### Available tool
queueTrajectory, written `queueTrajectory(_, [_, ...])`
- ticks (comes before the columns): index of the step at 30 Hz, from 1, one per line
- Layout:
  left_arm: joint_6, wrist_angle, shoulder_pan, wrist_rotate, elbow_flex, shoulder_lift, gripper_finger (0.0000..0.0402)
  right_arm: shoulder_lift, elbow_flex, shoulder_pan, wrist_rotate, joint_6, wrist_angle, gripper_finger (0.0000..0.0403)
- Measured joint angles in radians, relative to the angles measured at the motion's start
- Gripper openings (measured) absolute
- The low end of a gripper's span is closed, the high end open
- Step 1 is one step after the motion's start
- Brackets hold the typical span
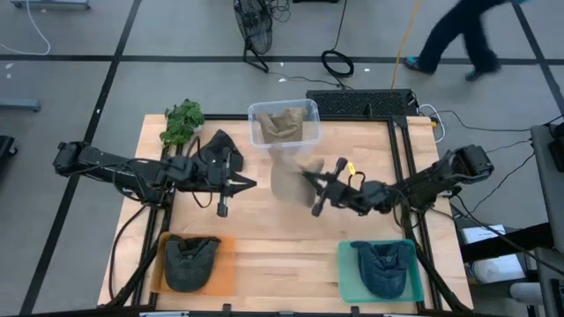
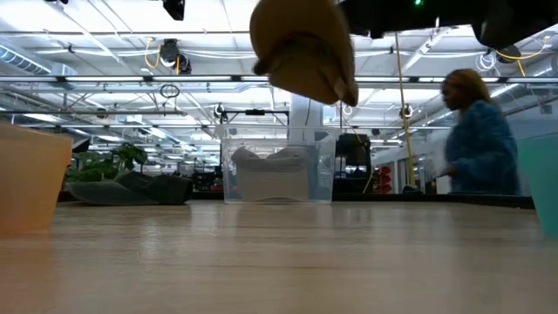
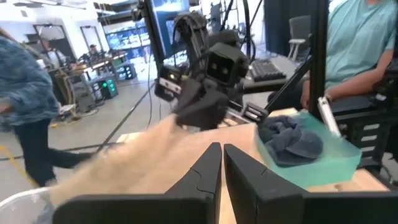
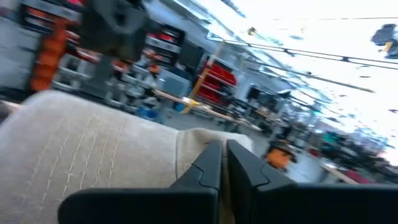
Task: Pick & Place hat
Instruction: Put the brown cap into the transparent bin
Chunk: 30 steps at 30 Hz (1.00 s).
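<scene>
A tan hat (image 1: 289, 179) hangs in the air over the table's middle, held by my right gripper (image 1: 310, 180), which is shut on it. The low view shows the tan hat (image 2: 305, 48) well above the tabletop. A second tan hat lies in the clear bin (image 1: 284, 123) at the far edge. My left gripper (image 1: 241, 185) is shut and holds nothing; it hovers beside a black hat (image 1: 216, 151) that lies on the table. In the left wrist view its fingers (image 3: 211, 163) point at the right arm and the tan hat (image 3: 124, 162). My right gripper pinches the tan hat between its two fingers at a cloth edge (image 4: 189, 146); one layer or several, I cannot tell. It reaches in from the table's right side. The hat (image 2: 314, 70) is lifted clear and droops below the fingers.
An orange tray (image 1: 225, 273) at the near left holds a dark hat (image 1: 189, 261). A teal tray (image 1: 348, 282) at the near right holds a blue hat (image 1: 384, 267). A green plant (image 1: 182, 121) sits at the far left. A person (image 2: 479, 139) walks behind the table.
</scene>
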<state>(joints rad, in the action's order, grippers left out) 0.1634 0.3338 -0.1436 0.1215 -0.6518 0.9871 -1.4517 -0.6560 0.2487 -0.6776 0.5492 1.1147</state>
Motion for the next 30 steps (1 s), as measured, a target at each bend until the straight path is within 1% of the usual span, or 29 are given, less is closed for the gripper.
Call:
queueTrajectory(3, [0.014, -0.024, 0.000, 0.023, 0.000, 0.000, 0.0031, 0.000, 0.000, -0.038, 0.000, 0.016, 0.003, 0.0001])
queueTrajectory(5, [0.023, -0.041, 0.000, 0.040, 0.000, 0.000, 0.0031, 0.000, 0.000, -0.065, 0.039, 0.016, 0.003, 0.0000])
queueTrajectory(8, [0.042, -0.063, 0.000, 0.075, 0.000, 0.000, 0.0031, 0.000, 0.000, -0.115, 0.153, 0.017, 0.002, 0.0000])
queueTrajectory(11, [0.078, -0.078, 0.000, 0.122, 0.000, 0.003, 0.0031, 0.000, -0.001, -0.201, 0.269, 0.014, 0.003, 0.0000])
queueTrajectory(14, [0.101, -0.076, 0.012, 0.163, 0.000, 0.018, 0.0031, -0.005, -0.001, -0.296, 0.336, -0.080, -0.010, 0.0000])
queueTrajectory(17, [0.105, -0.075, 0.044, 0.174, 0.000, 0.030, 0.0031, -0.010, -0.001, -0.357, 0.439, -0.196, -0.084, 0.0000])
queueTrajectory(19, [0.118, -0.076, 0.072, 0.176, 0.000, 0.037, 0.0031, -0.011, -0.001, -0.374, 0.494, -0.197, -0.110, 0.0000])
queueTrajectory(21, [0.142, -0.077, 0.104, 0.177, 0.000, 0.037, 0.0031, -0.011, -0.001, -0.379, 0.498, -0.147, -0.085, 0.0000])
queueTrajectory(26, [0.139, -0.076, 0.185, 0.176, 0.000, 0.037, 0.0031, -0.002, -0.001, -0.381, 0.499, -0.032, -0.059, 0.0000])
queueTrajectory(30, [0.143, -0.051, 0.238, 0.175, 0.000, 0.037, 0.0031, -0.002, -0.002, -0.392, 0.503, 0.091, -0.021, 0.0000])
